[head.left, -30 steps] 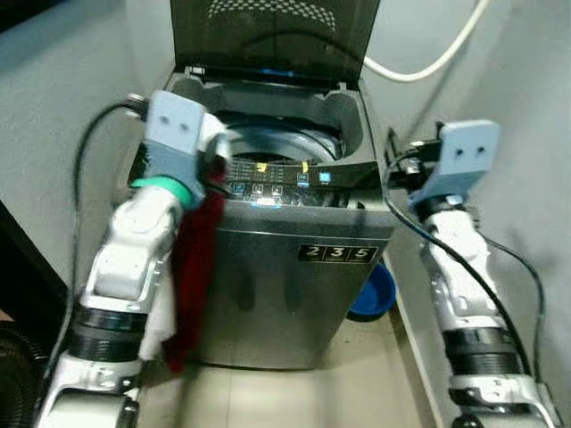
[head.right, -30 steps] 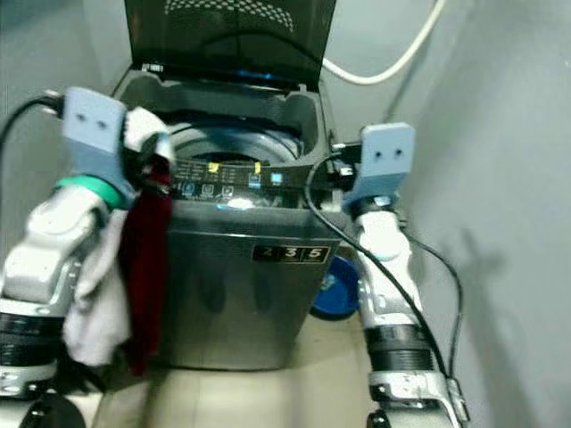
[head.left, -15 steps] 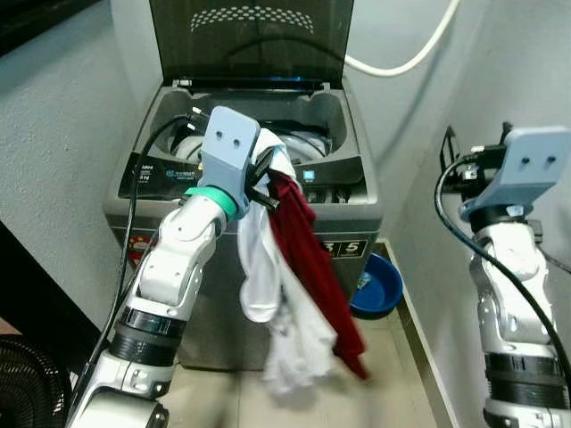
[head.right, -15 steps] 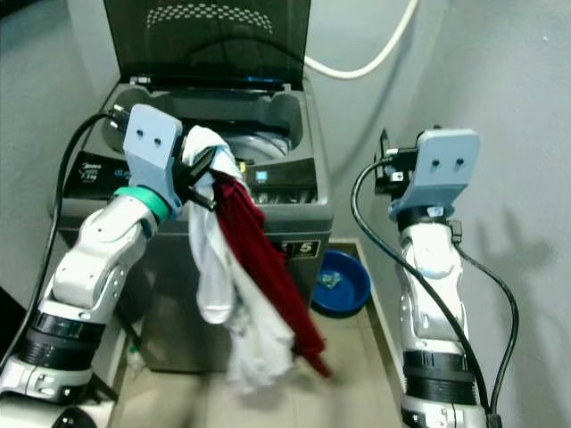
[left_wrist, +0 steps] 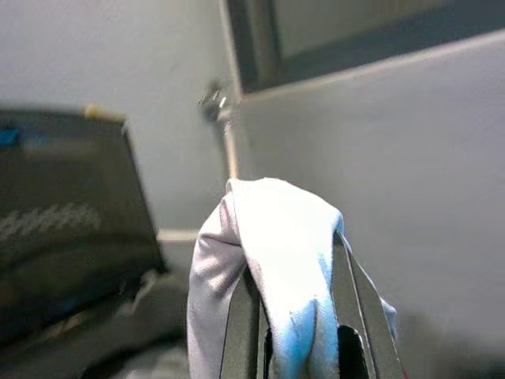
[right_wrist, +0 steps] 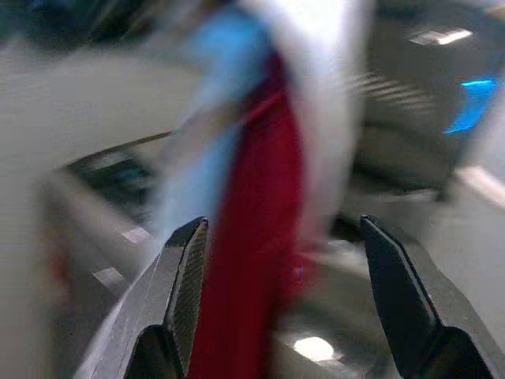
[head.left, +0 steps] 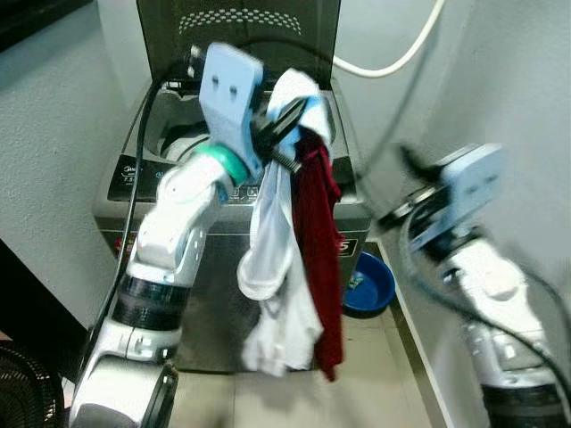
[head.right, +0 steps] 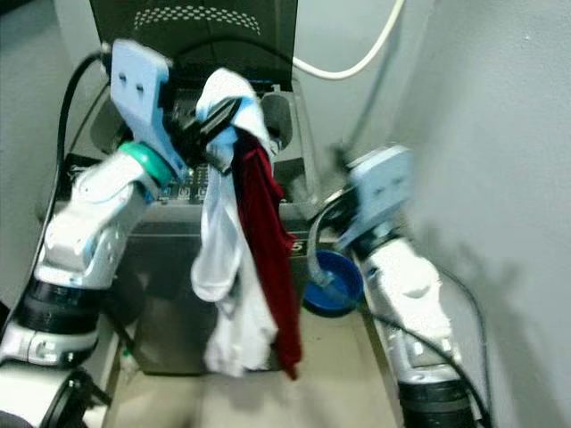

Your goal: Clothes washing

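My left gripper (head.left: 290,120) is raised in front of the washing machine (head.left: 134,174), shut on a bundle of clothes: a white garment (head.left: 277,267) and a dark red garment (head.left: 319,259) that hang down past the machine's front. The machine's lid (head.left: 241,27) stands open behind them. In the left wrist view the white cloth (left_wrist: 280,268) sits pinched between the fingers (left_wrist: 359,316). My right gripper (right_wrist: 288,316) is open, its fingers (right_wrist: 185,292) wide apart, and looks across at the hanging clothes (right_wrist: 260,237). The right arm (head.left: 464,214) is blurred, low at the right beside the wall.
A blue basin (head.left: 370,285) lies on the floor by the machine's right side. A white hose (head.left: 393,58) runs along the back wall. Walls close in on both sides. A black fan (head.left: 27,392) stands at the lower left.
My left gripper has lifted the clothes higher, level with the lid. The right arm has dropped and swung toward the machine.
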Available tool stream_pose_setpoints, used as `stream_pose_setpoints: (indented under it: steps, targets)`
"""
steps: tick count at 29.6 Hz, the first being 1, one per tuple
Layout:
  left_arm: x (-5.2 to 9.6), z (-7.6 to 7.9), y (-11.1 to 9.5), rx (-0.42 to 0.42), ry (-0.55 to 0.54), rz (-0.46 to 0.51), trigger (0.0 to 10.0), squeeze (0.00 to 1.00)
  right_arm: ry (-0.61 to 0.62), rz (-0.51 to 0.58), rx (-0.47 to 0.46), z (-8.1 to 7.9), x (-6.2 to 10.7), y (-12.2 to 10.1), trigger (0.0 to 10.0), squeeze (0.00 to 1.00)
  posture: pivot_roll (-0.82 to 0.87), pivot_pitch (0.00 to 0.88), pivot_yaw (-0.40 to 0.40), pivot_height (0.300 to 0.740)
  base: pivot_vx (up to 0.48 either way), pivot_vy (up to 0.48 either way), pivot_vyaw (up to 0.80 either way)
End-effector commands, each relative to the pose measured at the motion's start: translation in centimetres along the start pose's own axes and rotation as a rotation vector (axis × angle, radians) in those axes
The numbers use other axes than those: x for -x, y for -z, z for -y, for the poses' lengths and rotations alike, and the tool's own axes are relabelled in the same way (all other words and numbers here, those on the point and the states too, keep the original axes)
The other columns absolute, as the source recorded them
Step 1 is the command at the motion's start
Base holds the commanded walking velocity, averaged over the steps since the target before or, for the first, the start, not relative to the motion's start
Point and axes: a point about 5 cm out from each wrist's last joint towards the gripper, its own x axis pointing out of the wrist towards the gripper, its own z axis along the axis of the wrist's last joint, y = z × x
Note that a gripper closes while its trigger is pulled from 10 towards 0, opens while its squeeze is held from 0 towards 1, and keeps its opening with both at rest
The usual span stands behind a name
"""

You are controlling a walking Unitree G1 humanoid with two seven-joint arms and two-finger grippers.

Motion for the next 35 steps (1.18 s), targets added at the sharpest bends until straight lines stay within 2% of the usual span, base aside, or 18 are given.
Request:
stream_pose_setpoints:
  steps: [1, 2, 3, 5, 9, 16, 18, 21, 23, 25, 29, 30, 31, 32, 33, 34, 35]
  targets:
    - [-0.1, -0.4, -1.0, 0.006, 0.013, 0.046, 10.0, 0.0, -0.037, -0.019, -0.038, -0.5, 0.0, 0.6, 10.0, 0.0, 0.0, 0.0, 0.05, 0.74, 0.0, 0.0, 0.0]
    - [-0.5, -0.4, -1.5, 0.017, 0.026, 0.064, 10.0, 0.0, -0.07, -0.032, -0.061, -1.2, -0.2, 1.0, 10.0, 0.0, 0.01, 0.001, 0.043, 0.74, 0.0, 0.0, 0.0]
    - [-0.5, -0.4, -1.5, 0.017, 0.026, 0.064, 10.0, 0.0, -0.07, -0.032, -0.061, -1.2, -0.2, 1.0, 10.0, 0.0, 0.01, 0.001, 0.043, 0.74, 0.0, 0.0, 0.0]
    - [-1.1, -0.2, -2.4, 0.036, 0.051, 0.103, 10.0, 0.0, -0.11, -0.069, -0.103, -2.5, -0.6, 2.4, 10.0, 0.0, 0.01, 0.005, 0.038, 0.74, 0.0, 0.0, 0.0]
    - [-1.8, 0.2, -3.3, 0.047, 0.082, 0.14, 10.0, 0.0, -0.09, -0.114, -0.129, -3.6, -1.4, 3.9, 10.0, 0.0, 0.02, 0.005, 0.035, 0.74, 0.0, 0.0, 0.0]
    - [-2.2, 0.4, -4.2, 0.069, 0.104, 0.174, 10.0, 0.0, -0.024, -0.127, -0.115, -3.8, -2.5, 4.5, 10.0, 0.0, 0.02, 0.005, 0.035, 0.74, 0.0, 0.0, 0.0]
    - [-2.5, 0.2, -4.9, 0.093, 0.105, 0.2, 10.0, 0.0, 0.056, -0.14, -0.098, -3.6, -3.4, 4.9, 10.0, 0.0, 0.02, 0.006, 0.029, 0.74, 0.0, 0.0, 0.0]
    - [-2.6, 0.2, -5.1, 0.103, 0.104, 0.212, 10.0, 0.0, 0.084, -0.142, -0.114, -3.7, -3.8, 5.0, 10.0, 0.0, 0.02, 0.006, 0.028, 0.74, 0.0, 0.0, 0.0]
    - [-3.0, 0.0, -5.5, 0.103, 0.095, 0.226, 10.0, 0.0, 0.037, -0.089, -0.241, -5.3, -4.9, 4.5, 10.0, 0.0, 0.03, 0.006, 0.024, 0.74, 0.0, 0.0, 0.0]
    - [-3.4, -0.4, -5.5, 0.096, 0.08, 0.229, 10.0, 0.0, -0.079, -0.026, -0.357, -7.5, -5.9, 3.6, 10.0, 0.0, 0.03, 0.007, 0.021, 0.74, 0.0, 0.0, 0.0]
    - [-3.5, -0.7, -5.6, 0.086, 0.067, 0.23, 10.0, 0.0, -0.107, -0.051, -0.345, -8.7, -6.6, 3.8, 10.0, 0.0, 0.03, 0.007, 0.021, 0.74, 0.0, 0.0, 0.0]
    - [-3.5, -0.8, -5.6, 0.083, 0.063, 0.23, 10.0, 0.0, -0.083, -0.099, -0.293, -9.0, -7.1, 4.5, 10.0, 0.0, 0.03, 0.007, 0.021, 0.74, 0.0, 0.0, 0.0]
    - [-3.5, -0.9, -5.6, 0.082, 0.058, 0.231, 10.0, 0.0, -0.019, -0.134, -0.259, -8.8, -7.6, 5.1, 6.8, 0.0, 0.03, 0.007, 0.021, 0.74, 0.0, 0.0, 0.0]
    - [-3.5, -0.9, -5.6, 0.082, 0.058, 0.231, 10.0, 0.0, -0.019, -0.134, -0.259, -8.8, -7.6, 5.1, 6.8, 0.0, 0.03, 0.007, 0.021, 0.74, 0.0, 0.0, 0.0]
    - [-3.5, -0.9, -5.7, 0.081, 0.054, 0.232, 10.0, 0.0, 0.04, -0.153, -0.237, -8.6, -7.9, 5.4, 4.5, 0.0, 0.04, 0.004, 0.014, 0.74, 0.0, 0.0, 0.0]
    - [-3.5, -0.9, -5.7, 0.081, 0.054, 0.232, 10.0, 0.0, 0.04, -0.153, -0.237, -8.6, -7.9, 5.4, 4.5, 0.0, 0.04, 0.004, 0.014, 0.74, 0.0, 0.0, 0.0]
    - [-3.4, -1.1, -5.6, 0.075, 0.048, 0.229, 10.0, 0.0, 0.13, -0.166, -0.229, -7.6, -8.0, 5.6, 0.0, 0.0, 0.04, 0.003, 0.011, 0.74, 0.0, 0.0, 0.0]
